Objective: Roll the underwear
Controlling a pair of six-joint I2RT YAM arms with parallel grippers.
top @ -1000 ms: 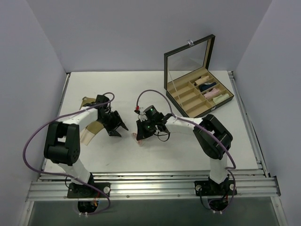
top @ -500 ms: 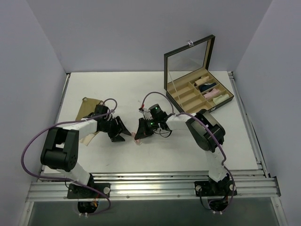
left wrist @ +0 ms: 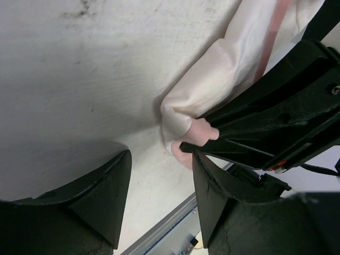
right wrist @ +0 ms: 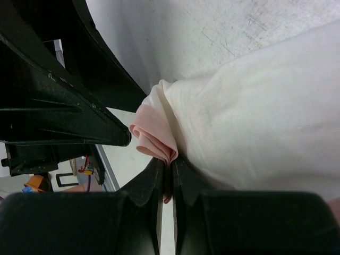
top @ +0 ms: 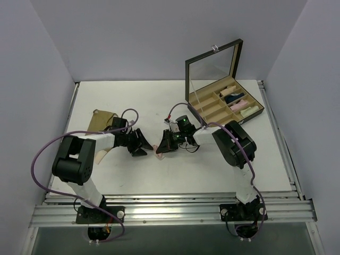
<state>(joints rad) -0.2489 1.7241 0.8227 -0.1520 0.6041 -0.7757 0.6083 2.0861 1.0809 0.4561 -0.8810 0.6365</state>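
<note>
Pinching small white pink-edged cloth briefs (right wrist: 255,117) mid-desk in tight-closed right gripper (right wrist: 166,164); poising left gripper (left wrist: 159,180) wide open, empty, alongside; seemingly starting the roll; calls next for left's grasp.

My robot-lab cell: white table (top: 159,98), plain pale walls (top: 133,37) on three sides, aluminium rails (top: 170,211) along the near edge.

L hand (top: 143,147) blocks R hand (top: 161,147) head-on; briefs (left wrist: 212,69) between.
</note>
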